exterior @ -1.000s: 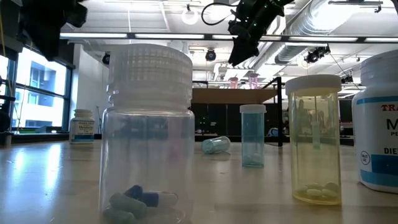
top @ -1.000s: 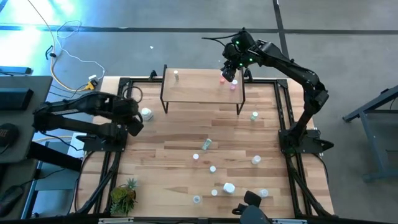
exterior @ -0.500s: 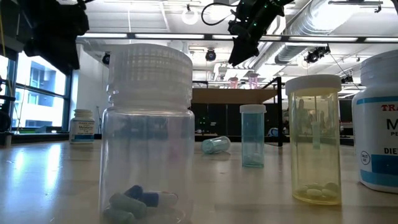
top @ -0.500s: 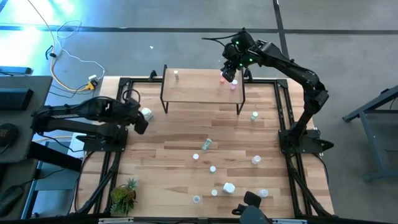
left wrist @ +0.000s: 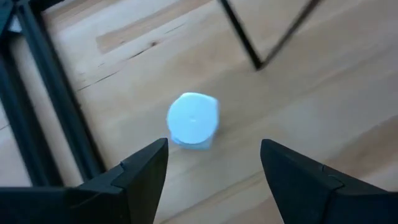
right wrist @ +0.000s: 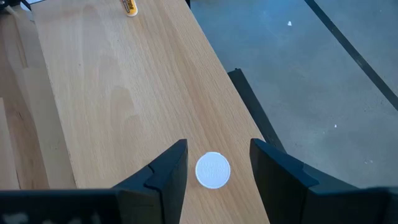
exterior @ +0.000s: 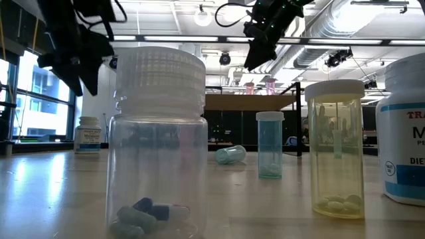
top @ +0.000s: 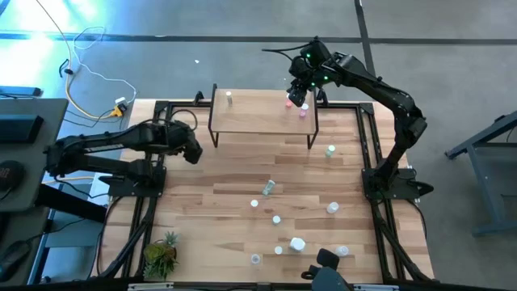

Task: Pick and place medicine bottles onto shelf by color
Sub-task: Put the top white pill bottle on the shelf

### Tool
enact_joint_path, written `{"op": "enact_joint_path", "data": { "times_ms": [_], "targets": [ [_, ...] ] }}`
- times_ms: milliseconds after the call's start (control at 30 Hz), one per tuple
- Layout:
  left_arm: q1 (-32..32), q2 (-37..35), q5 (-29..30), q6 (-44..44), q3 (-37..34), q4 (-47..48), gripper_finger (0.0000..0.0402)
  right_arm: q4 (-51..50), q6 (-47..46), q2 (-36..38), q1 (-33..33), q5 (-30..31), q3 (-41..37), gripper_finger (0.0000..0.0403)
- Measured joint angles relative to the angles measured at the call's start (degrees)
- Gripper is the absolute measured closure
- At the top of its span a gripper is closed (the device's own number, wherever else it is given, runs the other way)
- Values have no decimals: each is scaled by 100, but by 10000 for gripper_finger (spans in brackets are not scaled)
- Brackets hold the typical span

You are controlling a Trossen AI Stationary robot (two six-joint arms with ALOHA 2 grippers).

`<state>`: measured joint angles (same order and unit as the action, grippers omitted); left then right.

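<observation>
Now the left pincer (left wrist: 214, 171) hangs released over a white-capped bottle (left wrist: 193, 119) at the counter's (top: 242, 174) nine o'clock; right pincer (right wrist: 214, 163) spread over a bottle (right wrist: 213, 170) on the shelf (right wrist: 124, 99).

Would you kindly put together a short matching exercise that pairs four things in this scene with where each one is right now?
Things:
1. left gripper
2. right gripper
3. potted plant
4. bottle lying on its side

Places:
A. over the shelf's right end, above a white-capped bottle
B. on the tabletop, between the shelf and the near bottles
C. open above a white-capped bottle on the tabletop's left side
D. near-left corner of the tabletop

Pairs: 1-C, 2-A, 3-D, 4-B
</observation>
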<state>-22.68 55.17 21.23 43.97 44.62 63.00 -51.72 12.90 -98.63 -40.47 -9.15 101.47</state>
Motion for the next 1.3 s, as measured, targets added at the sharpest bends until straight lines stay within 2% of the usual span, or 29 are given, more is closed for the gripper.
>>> {"op": "enact_joint_path", "data": {
  "times_ms": [567,967,1300],
  "targets": [
    [-758,1128,-103,241,2,-326,154,-86,-46,0,0,0,-2,237],
    [-813,1771,-167,238,2,-579,156,-107,-46,0,1,0,-2,237],
    [-815,2007,-258,103,13,-603,220,-140,-46,0,0,0,-2,237]
  ]
}}
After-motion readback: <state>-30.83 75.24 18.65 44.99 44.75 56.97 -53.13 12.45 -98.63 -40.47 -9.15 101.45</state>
